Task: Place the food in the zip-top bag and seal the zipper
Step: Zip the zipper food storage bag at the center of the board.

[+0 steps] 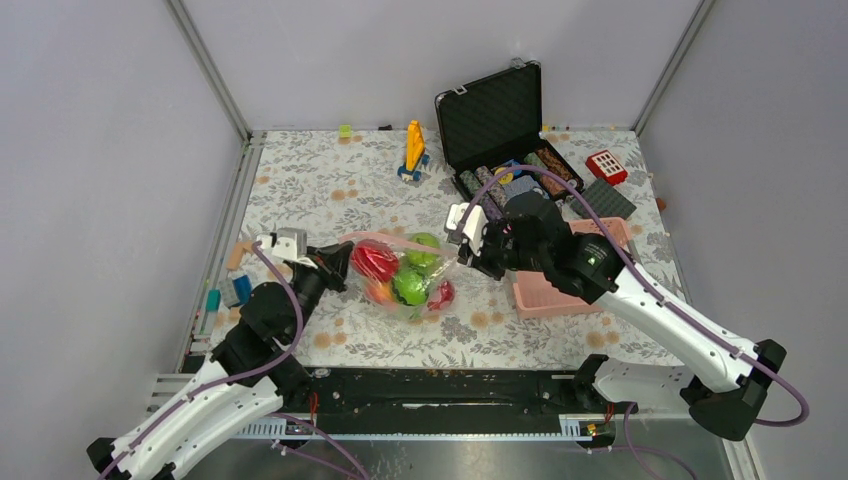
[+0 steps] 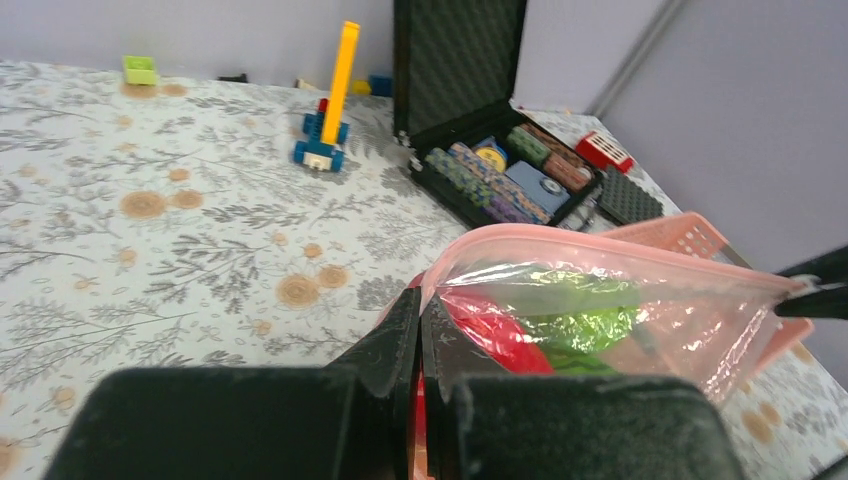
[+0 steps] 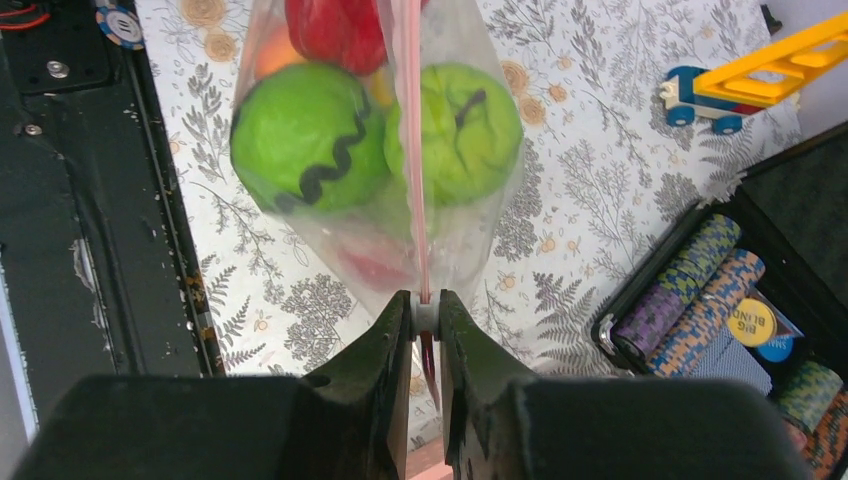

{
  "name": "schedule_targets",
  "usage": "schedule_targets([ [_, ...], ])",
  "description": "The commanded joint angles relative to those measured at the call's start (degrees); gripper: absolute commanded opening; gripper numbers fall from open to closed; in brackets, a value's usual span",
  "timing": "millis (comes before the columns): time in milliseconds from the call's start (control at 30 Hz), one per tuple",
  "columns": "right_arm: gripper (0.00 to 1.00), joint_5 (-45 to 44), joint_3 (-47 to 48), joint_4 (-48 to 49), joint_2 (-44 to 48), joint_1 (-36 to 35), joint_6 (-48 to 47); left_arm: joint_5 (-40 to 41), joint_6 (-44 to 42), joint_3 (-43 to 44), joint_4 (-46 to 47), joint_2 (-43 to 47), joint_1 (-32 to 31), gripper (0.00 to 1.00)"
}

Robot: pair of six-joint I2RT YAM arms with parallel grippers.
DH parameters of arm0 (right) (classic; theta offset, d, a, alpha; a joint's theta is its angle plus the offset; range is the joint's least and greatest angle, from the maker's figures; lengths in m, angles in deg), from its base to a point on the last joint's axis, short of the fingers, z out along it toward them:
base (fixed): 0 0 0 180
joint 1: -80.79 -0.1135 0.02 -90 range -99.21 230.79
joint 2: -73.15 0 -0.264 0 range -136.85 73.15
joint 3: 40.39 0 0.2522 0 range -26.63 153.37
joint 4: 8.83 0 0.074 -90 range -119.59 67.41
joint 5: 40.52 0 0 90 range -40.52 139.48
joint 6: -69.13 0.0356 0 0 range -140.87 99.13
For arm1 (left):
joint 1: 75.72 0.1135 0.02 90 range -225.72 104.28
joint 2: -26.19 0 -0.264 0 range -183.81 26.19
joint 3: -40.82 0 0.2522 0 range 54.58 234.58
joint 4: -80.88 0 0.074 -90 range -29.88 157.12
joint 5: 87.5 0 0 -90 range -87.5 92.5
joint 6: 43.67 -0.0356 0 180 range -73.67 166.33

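Note:
The clear zip-top bag hangs stretched between my two grippers at mid-table. Inside it is the food: two red pieces, green pieces and a peach piece. My left gripper is shut on the bag's left corner, at the end of the pink zipper. My right gripper is shut on the small white slider at the right end of the zipper. The right wrist view shows two green fruits either side of the strip. The strip looks pressed together along its length.
A pink perforated basket lies right of the bag, under my right arm. An open black case of poker chips stands at the back. A yellow block tower, a red block and loose blocks lie around.

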Motion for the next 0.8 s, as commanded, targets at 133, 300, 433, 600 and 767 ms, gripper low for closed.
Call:
schedule_targets([
  [133,0.06,-4.3,-0.6,-2.5,2.8,1.7,1.2,12.2,-0.9,2.5,0.9,1.4,0.9,0.00],
  [300,0.06,-4.6,-1.0,-2.4,3.3,1.9,1.3,14.9,-0.5,3.3,-0.4,1.0,0.9,0.00],
  [433,0.06,-4.5,-1.1,-2.4,3.4,2.0,1.4,12.0,-0.8,3.1,0.5,0.9,0.9,0.00],
  [600,0.06,-4.5,-1.0,-1.4,3.0,2.0,2.3,7.0,-1.8,3.0,2.2,0.0,0.9,0.00],
  [767,0.04,-2.7,0.6,0.8,0.7,1.9,4.7,0.6,-2.9,2.3,6.7,-0.9,0.9,0.00],
])
